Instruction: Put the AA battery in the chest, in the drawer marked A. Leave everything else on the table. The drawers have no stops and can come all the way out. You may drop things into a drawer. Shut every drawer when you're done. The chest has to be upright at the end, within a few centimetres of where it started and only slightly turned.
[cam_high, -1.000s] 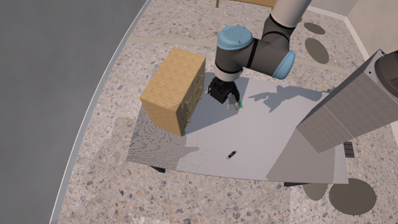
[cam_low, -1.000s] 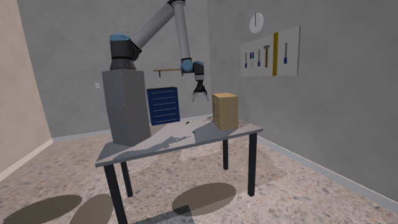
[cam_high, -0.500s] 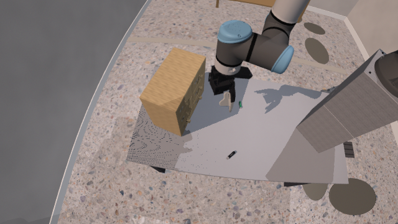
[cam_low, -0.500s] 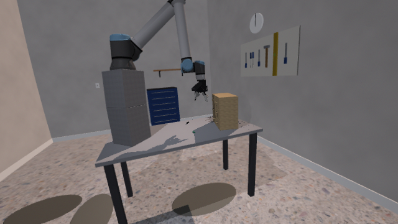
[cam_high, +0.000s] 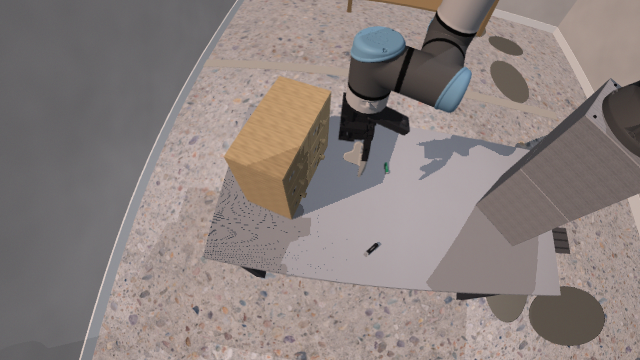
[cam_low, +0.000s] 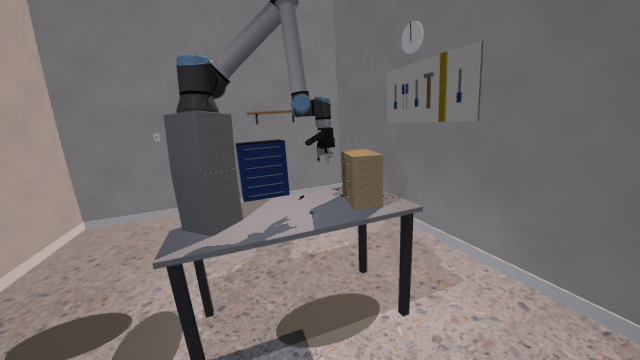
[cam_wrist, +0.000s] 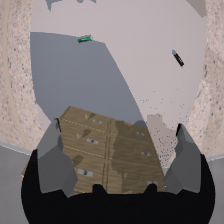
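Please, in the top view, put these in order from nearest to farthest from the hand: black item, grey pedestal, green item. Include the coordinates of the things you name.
In the top view, from the hand (cam_high: 357, 164) (cam_low: 324, 160) (cam_wrist: 119, 122):
1. Green item (cam_high: 386, 168) (cam_low: 311, 212) (cam_wrist: 85, 39), just right of it in the picture.
2. Black item (cam_high: 372, 248) (cam_low: 301, 197) (cam_wrist: 178, 58), lower, on the table.
3. Grey pedestal (cam_high: 565, 170) (cam_low: 205, 175), far right, under the arm.
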